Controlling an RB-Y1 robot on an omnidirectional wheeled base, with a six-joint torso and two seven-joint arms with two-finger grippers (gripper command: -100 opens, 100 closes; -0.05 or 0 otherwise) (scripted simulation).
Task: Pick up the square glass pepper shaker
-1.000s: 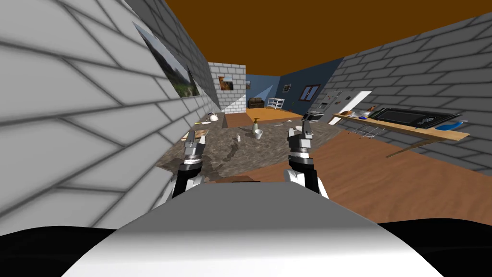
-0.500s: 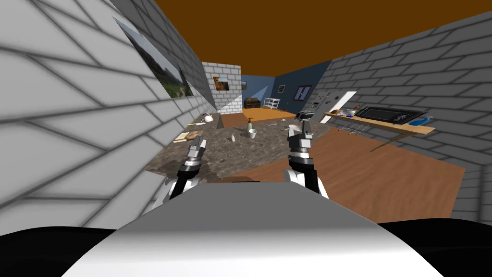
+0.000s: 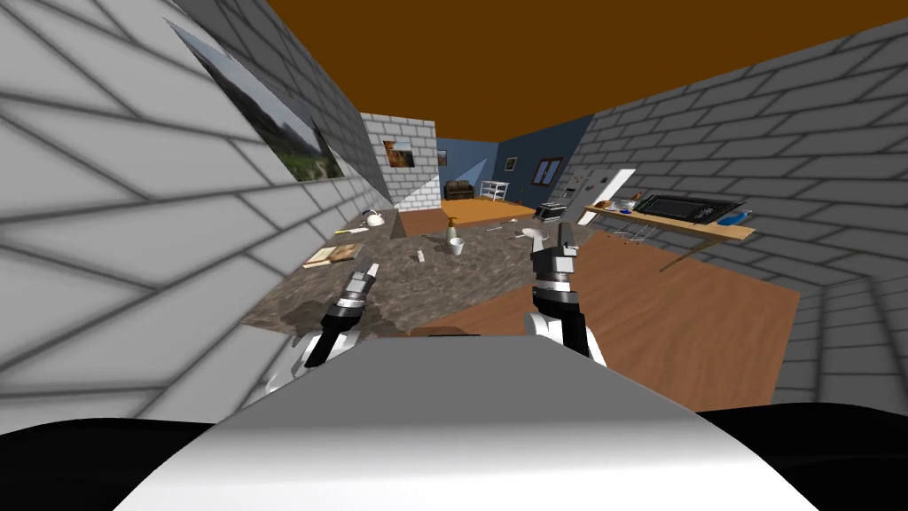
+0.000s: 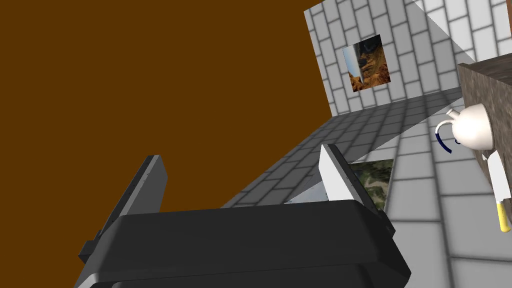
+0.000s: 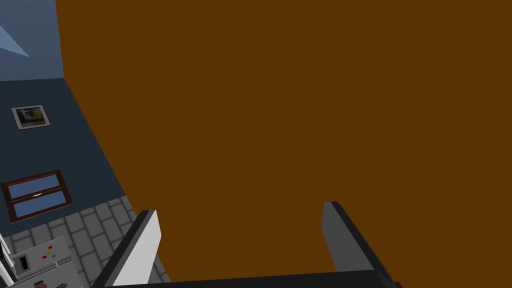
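Note:
A small pale shaker [image 3: 420,255] stands on the dark marbled countertop [image 3: 461,275], near its middle and too small to make out in detail. My left gripper [image 3: 366,270] hangs open over the counter's near left part, short of the shaker and to its left. Its fingers [image 4: 150,175] stand apart with nothing between them, and the left gripper [image 4: 240,170] points up past a white kettle [image 4: 472,127]. My right gripper [image 3: 564,234] is raised over the counter's right edge. In its own wrist view the right gripper [image 5: 240,225] is open and empty.
Beyond the shaker stand a soap bottle [image 3: 450,232] and a white cup [image 3: 457,247]. An open book [image 3: 328,255], a kettle [image 3: 373,217] and a yellow-handled knife [image 4: 500,195] lie along the left wall. A toaster [image 3: 551,210] and a bowl [image 3: 533,233] sit far right. A wooden shelf [image 3: 674,222] lines the right wall.
My head view has shifted: the counter and its things now sit farther left. My left gripper has dropped a little and leaned right. The right arm holds its pose.

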